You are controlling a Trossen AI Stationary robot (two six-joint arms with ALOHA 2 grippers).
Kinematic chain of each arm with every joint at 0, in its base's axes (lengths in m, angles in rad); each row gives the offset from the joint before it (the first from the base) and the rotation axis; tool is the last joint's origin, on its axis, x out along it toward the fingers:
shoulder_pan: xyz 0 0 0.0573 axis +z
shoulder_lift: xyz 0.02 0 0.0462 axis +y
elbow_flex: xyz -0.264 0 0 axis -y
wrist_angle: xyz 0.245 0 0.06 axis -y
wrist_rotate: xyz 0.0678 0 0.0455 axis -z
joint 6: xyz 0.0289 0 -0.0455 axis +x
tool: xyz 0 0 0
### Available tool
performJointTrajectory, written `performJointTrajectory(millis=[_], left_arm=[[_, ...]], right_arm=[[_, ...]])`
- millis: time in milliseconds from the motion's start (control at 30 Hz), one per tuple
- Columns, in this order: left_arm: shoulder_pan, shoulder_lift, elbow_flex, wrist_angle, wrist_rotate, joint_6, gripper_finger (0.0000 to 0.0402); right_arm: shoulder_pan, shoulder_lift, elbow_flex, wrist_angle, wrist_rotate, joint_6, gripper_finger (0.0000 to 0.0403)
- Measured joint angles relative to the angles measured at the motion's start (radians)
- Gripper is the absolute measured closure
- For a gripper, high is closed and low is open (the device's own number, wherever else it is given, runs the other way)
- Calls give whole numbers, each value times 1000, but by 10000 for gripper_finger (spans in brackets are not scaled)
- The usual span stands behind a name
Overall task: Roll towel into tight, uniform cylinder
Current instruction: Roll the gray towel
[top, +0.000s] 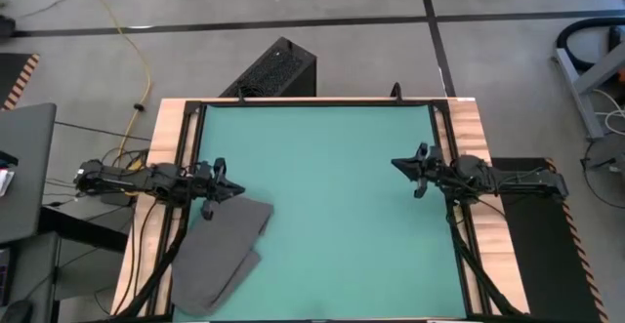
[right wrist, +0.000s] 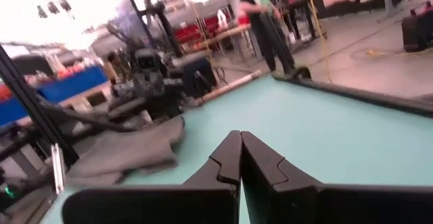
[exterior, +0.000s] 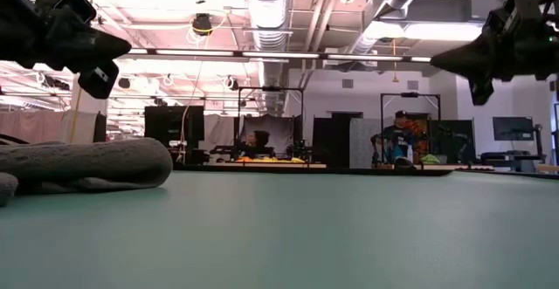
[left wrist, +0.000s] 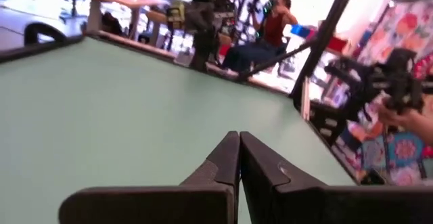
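Grey towel point(top: 223, 252) lies loosely folded on the green mat point(top: 332, 196), just beneath and beside the left pincer point(top: 232, 190); the right pincer point(top: 398, 164) hovers well apart from it across the surface. Low view: the towel point(exterior: 83, 165) forms a soft hump under the left pincer point(exterior: 118, 49). Left wrist view: fingers point(left wrist: 220, 163) pressed together. Right wrist view: fingers point(right wrist: 226, 160) pressed together, towel point(right wrist: 125, 153) lying beyond them.

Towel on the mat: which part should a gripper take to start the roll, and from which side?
Probably the towel's loose end nearest the left gripper, coming from above. The cloth lies flat and folded at the green mat's left edge, so a top-down pinch there looks easiest. The right gripper is far off.
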Motion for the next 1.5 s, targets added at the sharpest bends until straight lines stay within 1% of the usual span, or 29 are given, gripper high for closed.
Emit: performJointTrajectory(millis=[100, 200, 300, 433, 567, 633, 700, 800, 900, 967, 1067, 1167, 1233, 1333, 1400, 1500], left_arm=[[0, 0, 0, 75, 2, 8, 391], [0, 0, 3, 181, -2, 9, 368], [0, 1, 37, 187, 12, 21, 340], [-1, 8, 119, 196, 79, 13, 300], [-1, 52, 228, 151, 159, -37, 265], [-1, 88, 299, 83, 195, -47, 253], [-7, 143, 373, -19, 219, -29, 246], [-22, 251, 492, -207, 192, -18, 242], [-36, 380, 619, -443, 156, -16, 242], [-45, 468, 705, -614, 146, -25, 242], [-55, 585, 824, -851, 119, -75, 241], [-56, 671, 927, -1028, 36, -161, 242], [-56, 709, 982, -1104, -24, -193, 242], [-56, 730, 1041, -1172, -117, -241, 242], [-56, 726, 1069, -1196, -187, -306, 242], [-56, 711, 1108, -1259, -254, -417, 242]], right_arm=[[12, -1, 8, 96, -39, -16, 372], [31, 4, 59, 93, -40, -38, 361], [59, 35, 115, 106, -39, -80, 342], [79, 149, 193, 109, -34, -138, 309], [91, 317, 302, 129, -35, -174, 263], [107, 426, 360, 140, -35, -215, 236], [126, 556, 422, 141, -35, -270, 209], [151, 766, 527, 145, -37, -338, 172], [182, 983, 660, 141, -43, -418, 148], [207, 1111, 747, 126, -72, -482, 143], [237, 1286, 896, 147, -161, -578, 143], [264, 1459, 1037, 131, -194, -656, 143], [275, 1565, 1130, 93, -195, -694, 143], [272, 1711, 1271, 40, -195, -719, 143], [253, 1806, 1365, 28, -203, -678, 143], [205, 1947, 1513, 11, -249, -609, 143]])
